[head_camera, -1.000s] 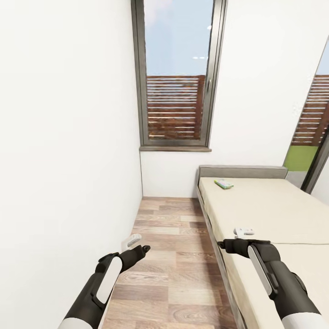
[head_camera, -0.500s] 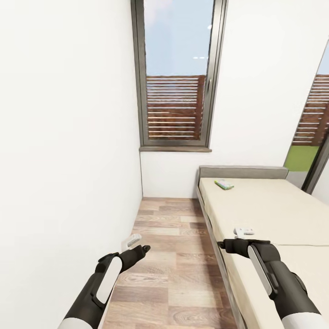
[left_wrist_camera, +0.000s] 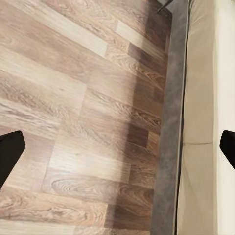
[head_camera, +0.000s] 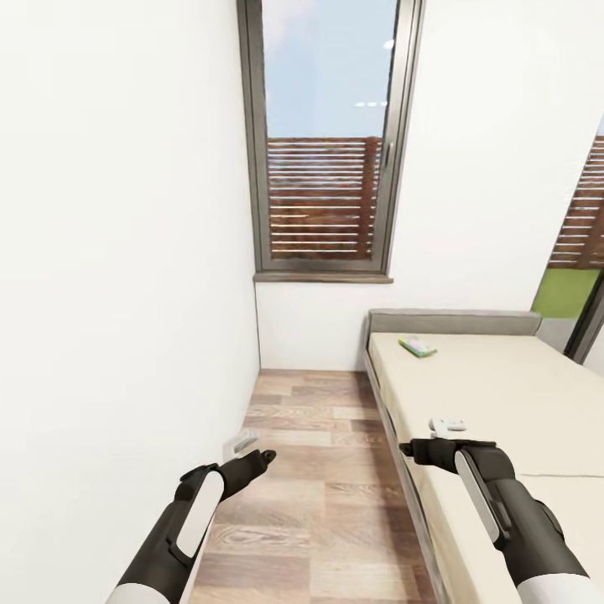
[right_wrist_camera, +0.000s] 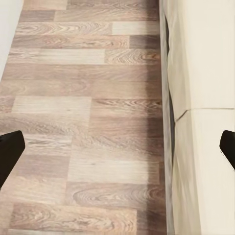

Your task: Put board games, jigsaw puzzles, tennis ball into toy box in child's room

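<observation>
Skip-Bo box (head_camera: 417,346) lies near the head of the bed (head_camera: 503,394), well ahead of both empty, wide-open grippers, left (head_camera: 246,443) and right (head_camera: 446,426), so roll closer along the floor (head_camera: 319,495) before reaching with the right.

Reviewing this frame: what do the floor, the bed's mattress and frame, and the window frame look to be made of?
Floor: wood planks, matte, going by the grain and staggered board seams. Mattress: beige, soft-looking fabric or foam, smooth, with one seam line. Bed frame: grey, fabric-like or matte-painted; the render leaves it open. Window frame: dark grey, smooth, probably metal or painted wood.
</observation>
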